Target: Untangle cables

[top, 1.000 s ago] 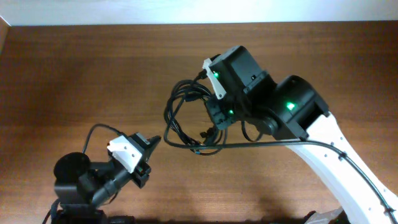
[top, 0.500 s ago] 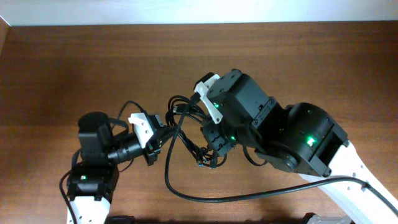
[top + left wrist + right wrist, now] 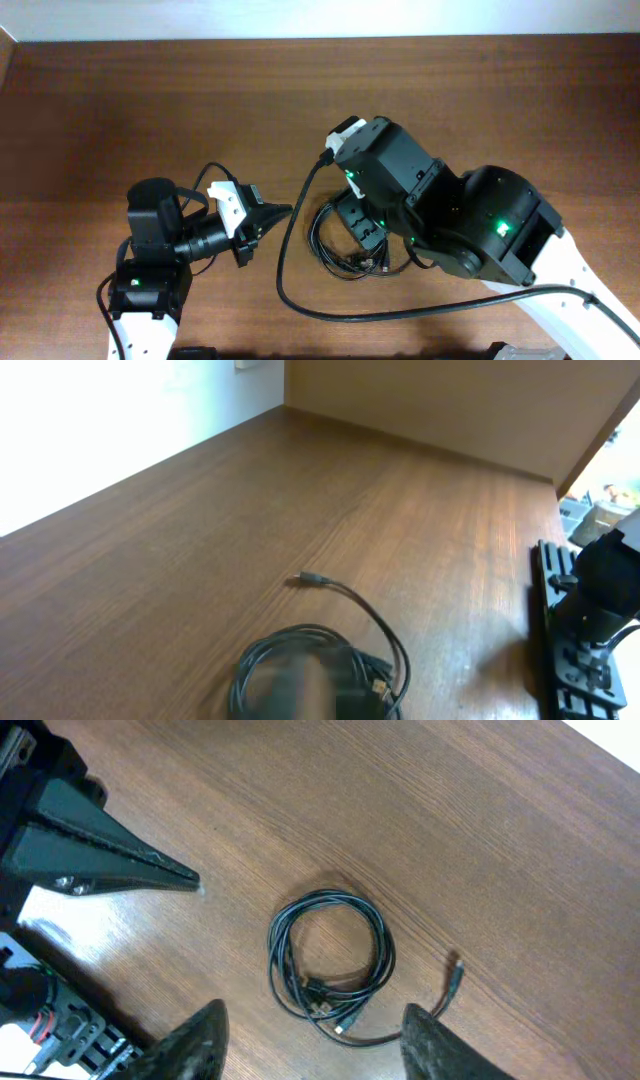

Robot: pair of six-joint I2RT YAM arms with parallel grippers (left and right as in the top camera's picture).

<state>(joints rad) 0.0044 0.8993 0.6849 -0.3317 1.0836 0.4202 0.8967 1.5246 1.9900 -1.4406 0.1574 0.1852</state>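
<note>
The cables (image 3: 330, 956) lie on the wooden table as a small black coil with plug ends, one loose end (image 3: 453, 978) trailing right. My right gripper (image 3: 318, 1020) hangs above the coil, open, with nothing between its fingers (image 3: 195, 1042). In the overhead view the coil (image 3: 335, 250) shows partly under the right wrist, which hides that gripper. My left gripper (image 3: 281, 212) points right at the coil, its jaws together in a wedge (image 3: 120, 865), a short way from the cables. In the left wrist view the coil (image 3: 262, 658) is blurred at the bottom edge.
A thicker black arm wire (image 3: 285, 290) loops across the table in front of the coil. A black arm mount (image 3: 590, 610) stands at the right of the left wrist view. The table's far edge meets a white wall (image 3: 320, 20).
The cable bundle, lifted between both grippers before, now lies on the table. My right gripper has opened and let it go; the left gripper's tip is out of the cables.
</note>
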